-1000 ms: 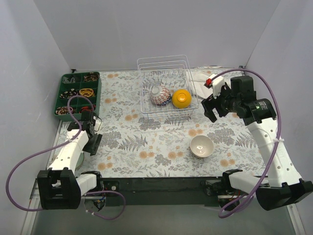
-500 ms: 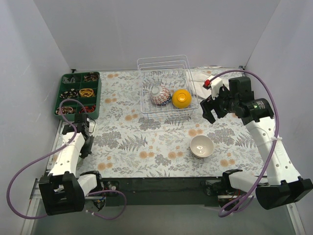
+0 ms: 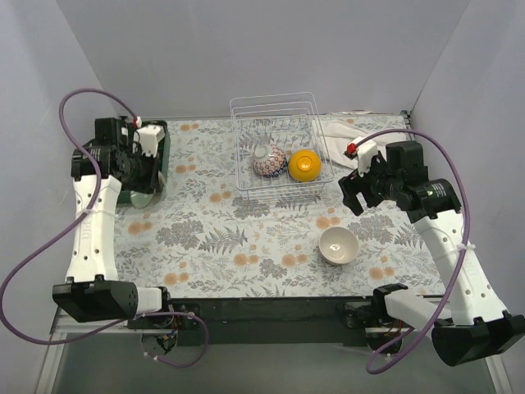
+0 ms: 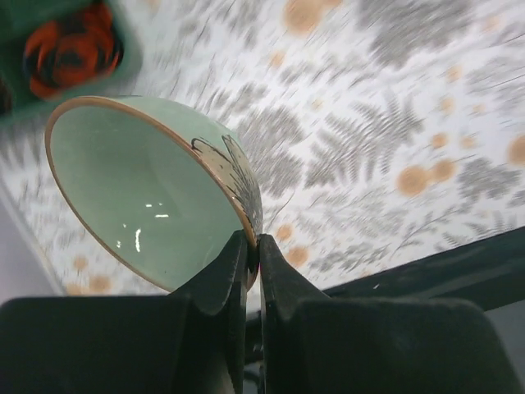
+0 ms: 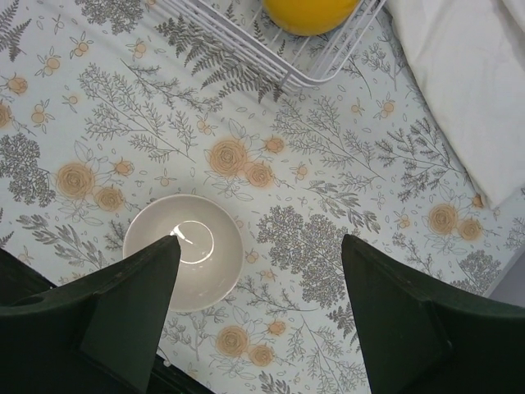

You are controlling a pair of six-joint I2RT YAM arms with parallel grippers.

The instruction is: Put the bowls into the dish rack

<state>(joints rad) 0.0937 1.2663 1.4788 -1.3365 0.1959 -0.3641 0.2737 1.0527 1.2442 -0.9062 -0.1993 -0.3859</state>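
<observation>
My left gripper (image 4: 253, 240) is shut on the rim of a pale green bowl (image 4: 139, 197), which hangs tilted above the table. From above, that gripper (image 3: 150, 182) and the pale green bowl (image 3: 138, 199) sit at the left, beside the green tray. The white wire dish rack (image 3: 279, 187) at the back centre holds a red-patterned bowl (image 3: 269, 162) and an orange-yellow bowl (image 3: 303, 165). A white bowl (image 3: 338, 245) rests upright on the table. My right gripper (image 3: 354, 187) hovers open above and right of the white bowl (image 5: 184, 250), with nothing between its fingers (image 5: 139, 295).
The dark green compartment tray (image 3: 162, 131) stands at the back left, partly behind my left arm. A white folded cloth (image 5: 467, 82) lies right of the rack's corner (image 5: 271, 61). The floral mat ends at a dark front edge (image 3: 271, 305).
My left arm has swung from the front left edge up toward the tray, its jaws closing on the pale green bowl and lifting it. The right arm shifted slightly.
</observation>
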